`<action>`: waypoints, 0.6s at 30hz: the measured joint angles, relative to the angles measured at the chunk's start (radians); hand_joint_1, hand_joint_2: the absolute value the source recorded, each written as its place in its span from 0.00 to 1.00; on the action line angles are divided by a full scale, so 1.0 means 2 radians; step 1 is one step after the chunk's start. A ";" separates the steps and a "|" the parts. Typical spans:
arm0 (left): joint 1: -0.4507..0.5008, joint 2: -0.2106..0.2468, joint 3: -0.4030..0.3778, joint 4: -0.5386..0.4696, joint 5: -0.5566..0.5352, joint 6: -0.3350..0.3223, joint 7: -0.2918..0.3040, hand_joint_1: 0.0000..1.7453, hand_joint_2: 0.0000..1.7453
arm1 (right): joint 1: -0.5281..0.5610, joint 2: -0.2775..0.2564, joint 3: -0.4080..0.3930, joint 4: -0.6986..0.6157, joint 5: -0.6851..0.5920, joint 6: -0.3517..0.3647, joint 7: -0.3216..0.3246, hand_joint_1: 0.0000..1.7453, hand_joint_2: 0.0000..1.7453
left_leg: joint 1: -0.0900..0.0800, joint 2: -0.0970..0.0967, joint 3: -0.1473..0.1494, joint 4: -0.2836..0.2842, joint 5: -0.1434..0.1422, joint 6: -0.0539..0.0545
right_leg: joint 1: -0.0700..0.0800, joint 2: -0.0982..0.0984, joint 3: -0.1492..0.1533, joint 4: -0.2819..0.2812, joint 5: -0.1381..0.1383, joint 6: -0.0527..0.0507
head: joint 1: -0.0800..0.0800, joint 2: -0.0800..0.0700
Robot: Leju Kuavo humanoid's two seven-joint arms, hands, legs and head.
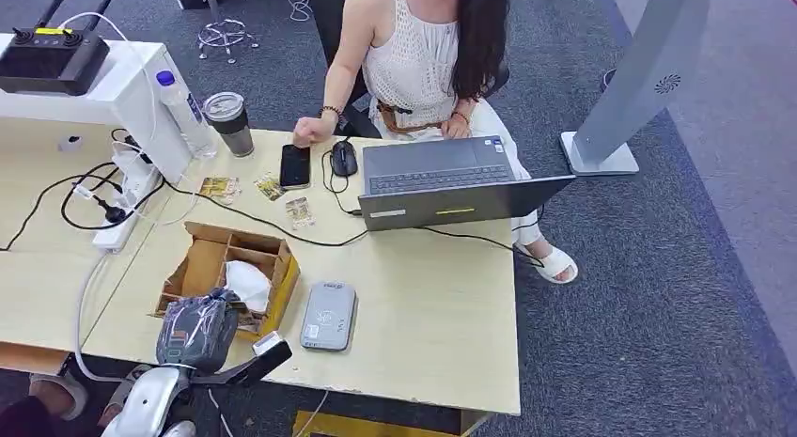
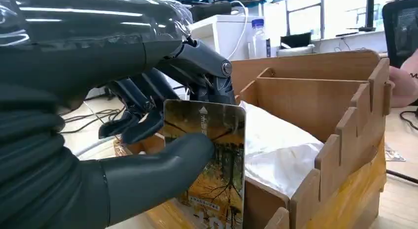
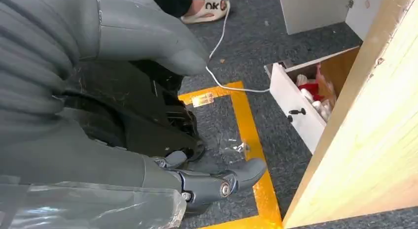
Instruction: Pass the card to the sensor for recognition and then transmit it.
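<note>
The left hand (image 2: 148, 140) pinches the card (image 2: 212, 165) between thumb and fingers, at the near edge of the cardboard box (image 1: 230, 277) (white packing inside). Just right of it lies the grey sensor (image 1: 328, 316), with bare table (image 1: 442, 315) beyond. The right hand (image 3: 197, 179) hangs beside the table edge, fingers apart, grasping nothing.

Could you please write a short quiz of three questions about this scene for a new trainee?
1. True or false: the left hand holds a card.
2. Which thing lies on the table just beside the wooden box, on the laptop's side? A) grey card sensor B) water bottle C) mouse
3. Fill in: the right hand hangs beside the table above the ___ floor tape.

Key: 1 true; 2 A, the sensor; 3 yellow.
</note>
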 joint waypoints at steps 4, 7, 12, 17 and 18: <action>0.000 0.000 0.001 0.000 -0.003 -0.001 0.002 1.00 1.00 | 0.000 0.000 -0.001 0.000 0.001 0.002 0.000 0.00 1.00 | 0.000 0.000 0.000 0.000 0.000 0.000 | 0.000 0.000 0.000 0.000 0.000 0.000 | 0.000 0.000; 0.000 -0.002 0.003 0.000 -0.006 0.007 0.005 1.00 1.00 | 0.000 0.000 -0.004 0.000 0.002 0.007 -0.001 0.00 1.00 | 0.000 0.000 0.000 0.000 0.000 0.000 | 0.000 0.000 0.000 0.000 0.000 0.000 | 0.000 0.000; 0.000 -0.005 0.007 -0.001 -0.007 0.009 0.005 1.00 1.00 | 0.000 0.000 -0.008 0.000 0.004 0.007 -0.001 0.00 1.00 | 0.000 0.000 0.000 0.000 0.000 0.000 | 0.000 0.000 0.000 0.000 0.000 0.000 | 0.000 0.000; 0.000 -0.008 0.010 -0.001 -0.007 0.009 0.005 1.00 1.00 | 0.000 0.000 -0.011 0.000 0.004 0.007 -0.001 0.00 1.00 | 0.000 0.000 0.000 0.000 0.000 0.000 | 0.000 0.000 0.000 0.000 0.000 0.000 | 0.000 0.000; 0.000 -0.008 0.011 -0.001 -0.007 0.009 0.005 1.00 1.00 | 0.000 0.000 -0.011 0.000 0.004 0.007 -0.001 0.00 1.00 | 0.000 0.000 0.000 0.000 0.000 0.000 | 0.000 0.000 0.000 0.000 0.000 0.000 | 0.000 0.000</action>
